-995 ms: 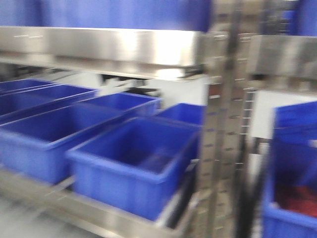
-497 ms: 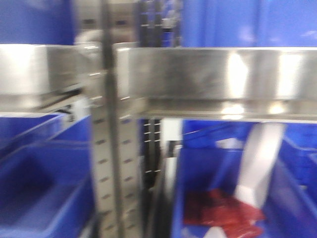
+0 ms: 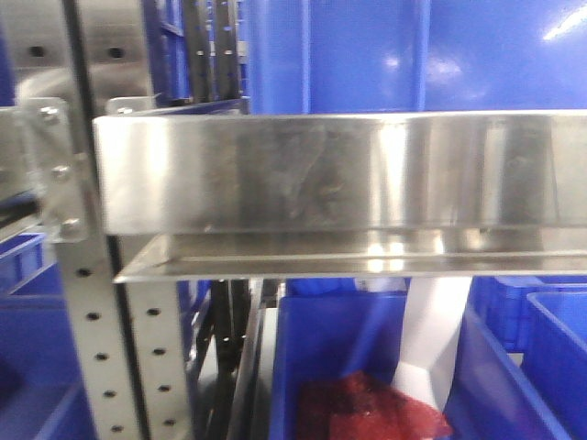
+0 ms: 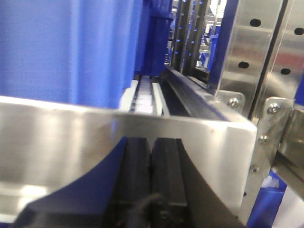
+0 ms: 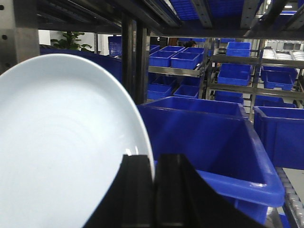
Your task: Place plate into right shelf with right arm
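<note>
The steel right shelf (image 3: 339, 174) fills the front view, loaded with blue bins (image 5: 213, 137). The white plate (image 5: 61, 152) hangs before it, rim pinched in the right gripper (image 5: 153, 166) jaws: grasped, not yet placed. The left gripper (image 4: 151, 152) jaws are pressed together, empty.

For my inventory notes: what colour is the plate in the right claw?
The plate is plain white; right wrist view.

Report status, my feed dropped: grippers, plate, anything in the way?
Right gripper shut on plate rim. Left gripper shut, empty, facing steel ledge. Blue bin ahead of plate; not yet shelved.
</note>
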